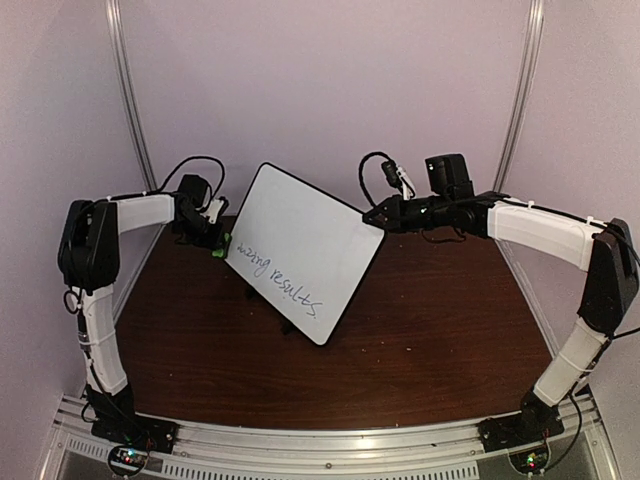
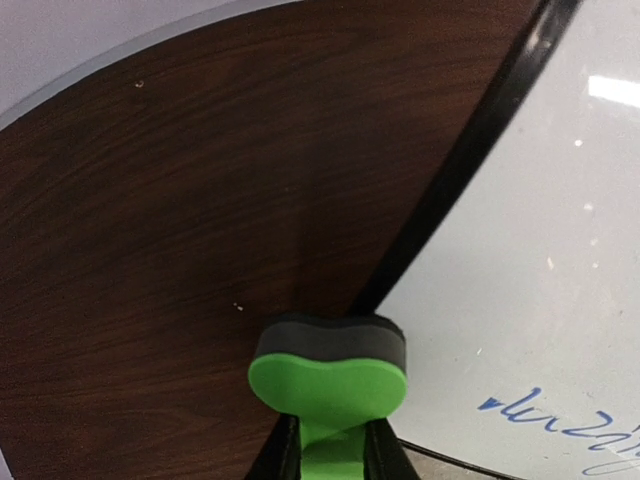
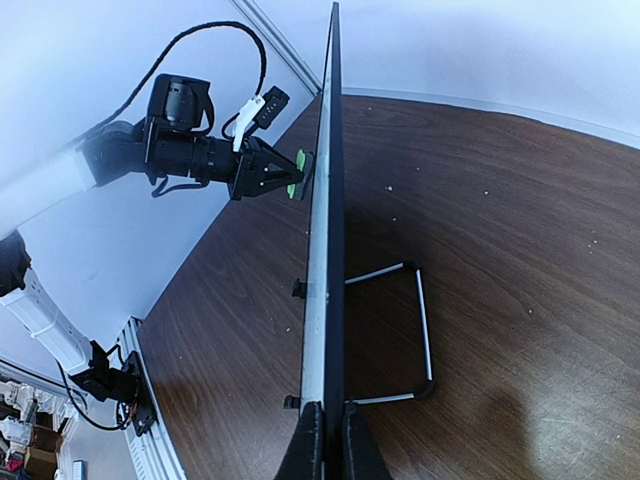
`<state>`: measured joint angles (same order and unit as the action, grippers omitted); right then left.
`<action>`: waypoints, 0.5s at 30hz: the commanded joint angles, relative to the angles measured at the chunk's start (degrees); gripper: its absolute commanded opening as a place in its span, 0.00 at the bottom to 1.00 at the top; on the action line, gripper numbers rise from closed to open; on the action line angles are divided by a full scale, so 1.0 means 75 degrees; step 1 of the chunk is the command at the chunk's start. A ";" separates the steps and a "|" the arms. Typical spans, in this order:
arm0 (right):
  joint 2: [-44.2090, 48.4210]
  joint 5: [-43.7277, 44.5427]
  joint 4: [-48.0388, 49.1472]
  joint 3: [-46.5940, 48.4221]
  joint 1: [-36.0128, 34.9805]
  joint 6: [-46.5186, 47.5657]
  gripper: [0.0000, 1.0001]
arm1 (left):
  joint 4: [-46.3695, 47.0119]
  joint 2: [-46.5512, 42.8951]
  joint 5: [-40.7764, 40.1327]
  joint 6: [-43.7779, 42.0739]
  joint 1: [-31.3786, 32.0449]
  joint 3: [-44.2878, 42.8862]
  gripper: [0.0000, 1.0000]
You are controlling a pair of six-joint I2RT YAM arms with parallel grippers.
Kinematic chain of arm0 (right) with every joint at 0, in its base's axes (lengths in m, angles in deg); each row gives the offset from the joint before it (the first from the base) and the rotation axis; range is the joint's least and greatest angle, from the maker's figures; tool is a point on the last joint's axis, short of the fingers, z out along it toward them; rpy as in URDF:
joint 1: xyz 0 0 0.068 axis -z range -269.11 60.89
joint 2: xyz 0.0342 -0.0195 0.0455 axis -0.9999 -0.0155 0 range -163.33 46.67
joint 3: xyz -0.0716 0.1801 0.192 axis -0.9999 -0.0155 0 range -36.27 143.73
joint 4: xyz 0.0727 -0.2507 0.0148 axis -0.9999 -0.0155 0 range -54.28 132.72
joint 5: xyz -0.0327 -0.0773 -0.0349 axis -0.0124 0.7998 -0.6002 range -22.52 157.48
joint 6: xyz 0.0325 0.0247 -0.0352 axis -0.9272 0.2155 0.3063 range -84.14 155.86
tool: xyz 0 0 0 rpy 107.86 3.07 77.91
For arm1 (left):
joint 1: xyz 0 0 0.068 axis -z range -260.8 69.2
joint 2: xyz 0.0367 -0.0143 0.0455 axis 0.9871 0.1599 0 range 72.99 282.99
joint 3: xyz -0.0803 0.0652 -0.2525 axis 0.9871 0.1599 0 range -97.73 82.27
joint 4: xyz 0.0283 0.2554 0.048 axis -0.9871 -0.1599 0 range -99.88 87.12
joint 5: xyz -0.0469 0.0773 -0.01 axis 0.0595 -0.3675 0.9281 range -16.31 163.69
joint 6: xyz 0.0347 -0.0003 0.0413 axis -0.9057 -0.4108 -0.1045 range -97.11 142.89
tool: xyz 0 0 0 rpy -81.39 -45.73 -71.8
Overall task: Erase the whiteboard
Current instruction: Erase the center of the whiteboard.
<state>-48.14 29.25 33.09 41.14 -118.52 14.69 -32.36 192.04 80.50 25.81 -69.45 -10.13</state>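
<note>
Two arms at one propped whiteboard, handwriting partly wiped

One large white rectangular whiteboard (image 1: 305, 250) with rounded corners and a thin black frame stands tilted near the middle of the dark brown wood-grain surface (image 1: 430, 330), toward the rear and between the two arms. From above it sits turned like a diamond. A line of dark blue handwriting (image 1: 285, 280) runs along its lower left edge. The right wrist view shows the board edge-on, with a thin bent wire stand (image 3: 400, 330) resting on the surface behind it.

At the end of the left arm (image 1: 95, 320), the left jaws are pinching a small green foam eraser (image 2: 328, 375) with a dark felt layer on its far face. The eraser sits at the board's left edge, over the black frame in the left wrist view. In the right wrist view it lies just beside the writing face, and whether the felt actually touches cannot be told.

The right arm (image 1: 545, 230) reaches in from the right. The right jaws are pressed onto the whiteboard's right corner, with the frame's thin edge clamped between the two fingers (image 3: 312, 440)
</note>
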 commanded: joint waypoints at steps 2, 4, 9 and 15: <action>-0.0074 -0.0888 -0.0229 -0.0120 -0.0340 0.0608 0.00 | 0.0114 0.0004 -0.0381 0.0024 0.0133 0.0796 0.02; -0.0083 -0.0888 -0.0225 -0.0128 -0.0338 0.0611 0.00 | 0.0089 0.0032 -0.0464 0.0043 0.0138 0.0888 0.02; -0.0068 -0.0890 -0.0219 -0.0139 -0.0342 0.0608 0.00 | -0.0097 0.0021 -0.0416 0.0030 0.0178 0.0763 0.02; -0.0086 -0.0912 -0.0199 -0.0140 -0.0352 0.0597 0.00 | 0.0074 -0.0052 0.0089 -0.0100 0.0358 0.0508 0.02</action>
<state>-48.16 29.51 33.00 41.14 -118.50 14.36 -33.27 191.97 77.66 25.92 -68.99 -4.10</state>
